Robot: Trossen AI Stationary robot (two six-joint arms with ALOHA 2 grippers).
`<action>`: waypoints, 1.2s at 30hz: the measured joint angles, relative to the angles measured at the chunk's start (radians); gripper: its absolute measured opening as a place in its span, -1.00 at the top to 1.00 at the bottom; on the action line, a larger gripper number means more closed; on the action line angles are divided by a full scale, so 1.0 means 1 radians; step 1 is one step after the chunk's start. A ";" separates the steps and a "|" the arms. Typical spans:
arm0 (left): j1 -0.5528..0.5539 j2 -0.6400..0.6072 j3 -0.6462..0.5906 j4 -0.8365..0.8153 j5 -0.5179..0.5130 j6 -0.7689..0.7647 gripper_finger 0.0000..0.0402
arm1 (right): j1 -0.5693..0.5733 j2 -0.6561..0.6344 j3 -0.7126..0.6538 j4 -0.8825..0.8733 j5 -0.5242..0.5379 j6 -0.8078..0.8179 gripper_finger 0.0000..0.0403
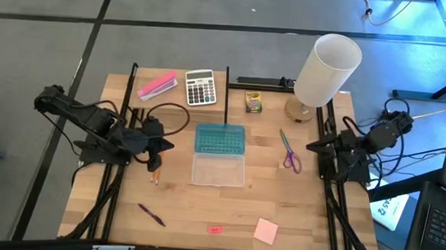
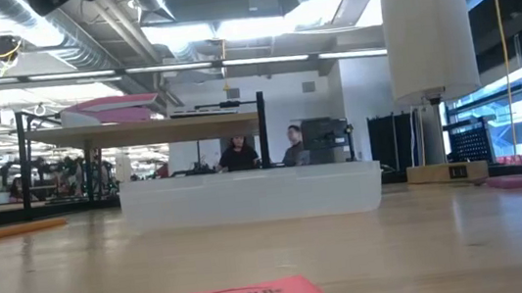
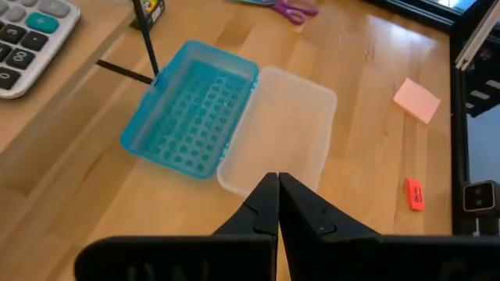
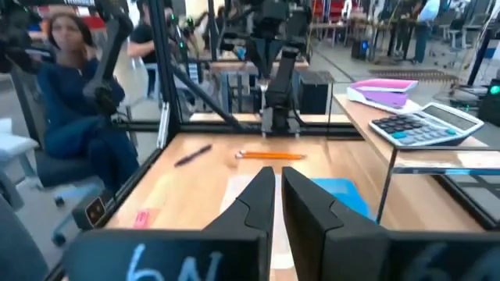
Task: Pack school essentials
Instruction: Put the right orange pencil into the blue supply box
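Observation:
An open pencil case stands mid-table, with a blue base (image 1: 220, 138) and a clear lid (image 1: 218, 170); it also shows in the left wrist view (image 3: 195, 109). Orange pencils (image 1: 156, 172) lie left of it. A purple pen (image 1: 151, 214), a pink eraser (image 1: 215, 229) and a pink sticky-note pad (image 1: 266, 230) lie near the front edge. Purple-handled scissors (image 1: 289, 152) lie right of the case. The crayon box (image 1: 253, 102) stands at the back. My left gripper (image 3: 277, 187) is shut and empty, above the pencils, left of the case. My right gripper (image 4: 275, 183) is shut and empty at the table's right side.
A white-grey calculator (image 1: 200, 87) and a pink stapler (image 1: 157, 85) sit on a raised shelf at the back left. A lamp with a white shade (image 1: 327, 68) stands at the back right. Black frame posts run along both sides. People sit beyond the table.

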 joint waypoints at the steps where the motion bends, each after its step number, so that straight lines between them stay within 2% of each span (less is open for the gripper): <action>1: 0.000 0.004 0.000 0.011 0.000 -0.009 1.00 | 0.000 0.028 0.024 -0.015 0.000 0.019 0.85; 5: 0.000 0.011 0.000 0.061 0.001 -0.075 1.00 | 0.000 0.147 0.116 -0.144 -0.007 0.155 0.85; 8: 0.001 0.011 0.000 0.062 0.001 -0.106 1.00 | 0.000 0.236 0.183 -0.255 -0.056 0.287 0.85; 14: 0.000 0.018 -0.001 -0.001 0.006 -0.317 1.00 | 0.000 0.374 0.288 -0.372 -0.121 0.415 0.85; 23: 0.000 0.109 -0.002 -0.185 0.210 -0.647 1.00 | -0.021 0.487 0.327 -0.373 -0.163 0.547 0.85; 30: 0.000 0.175 -0.002 -0.184 0.264 -0.785 1.00 | -0.133 0.582 0.327 -0.372 -0.350 0.792 0.85; 36: 0.000 0.180 -0.002 -0.180 0.289 -0.828 1.00 | -0.212 0.649 0.327 -0.373 -0.484 0.902 0.85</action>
